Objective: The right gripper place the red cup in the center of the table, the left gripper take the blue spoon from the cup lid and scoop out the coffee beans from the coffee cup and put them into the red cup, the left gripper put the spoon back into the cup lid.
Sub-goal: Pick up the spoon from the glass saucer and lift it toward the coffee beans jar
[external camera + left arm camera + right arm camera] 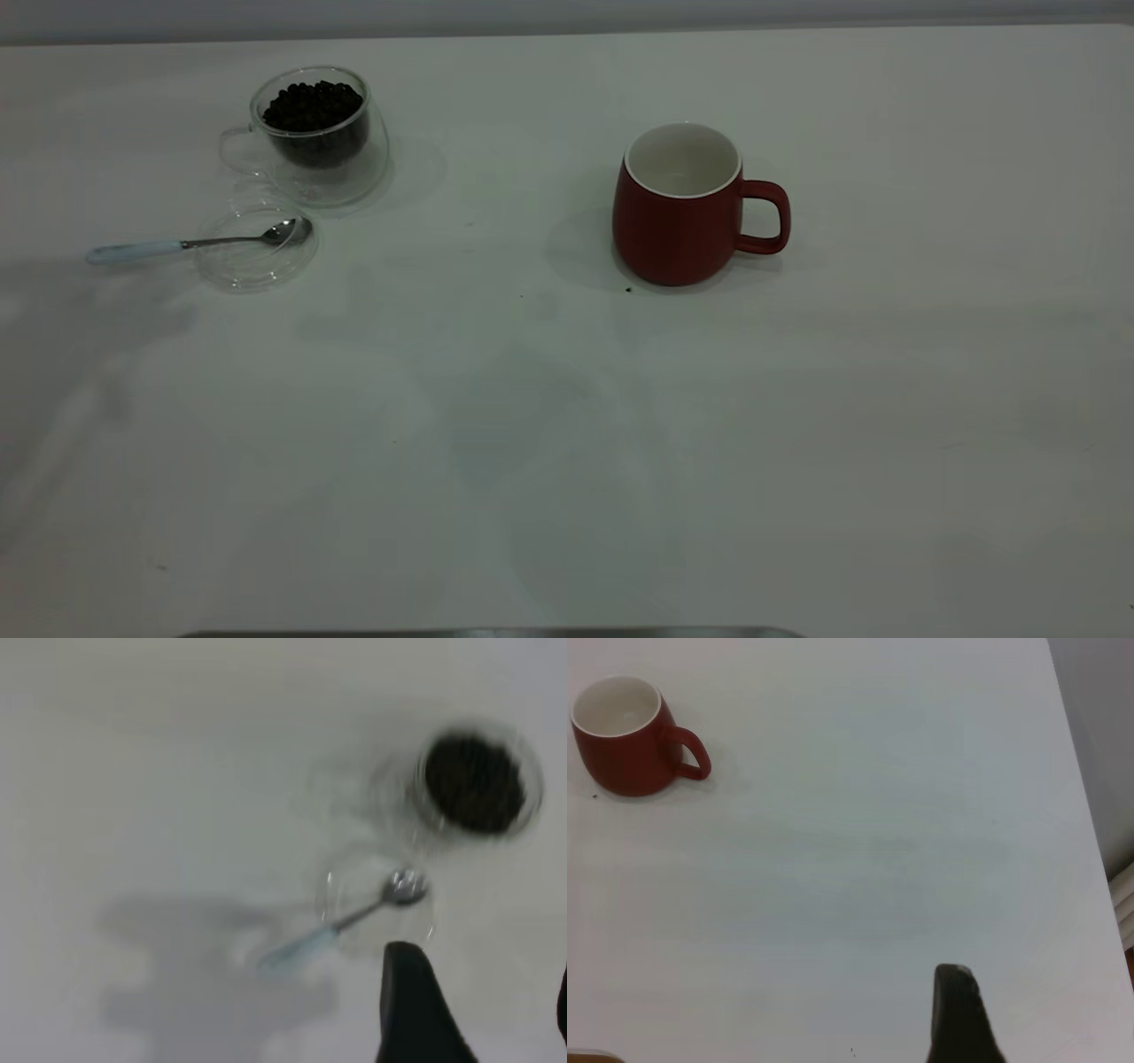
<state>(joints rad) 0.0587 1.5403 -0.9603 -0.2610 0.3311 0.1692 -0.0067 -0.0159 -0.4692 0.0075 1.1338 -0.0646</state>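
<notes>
L claw (483, 1010) apart, empty, above blue spoon (341, 920); R claw open, empty.

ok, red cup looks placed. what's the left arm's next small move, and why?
Probably lower the left gripper toward the blue spoon's pale handle, which sticks out past the cup lid onto the table. The red cup stands upright and empty near the centre, nothing holds it, and the spoon lies untouched with its bowl in the lid beside the coffee cup.
</notes>
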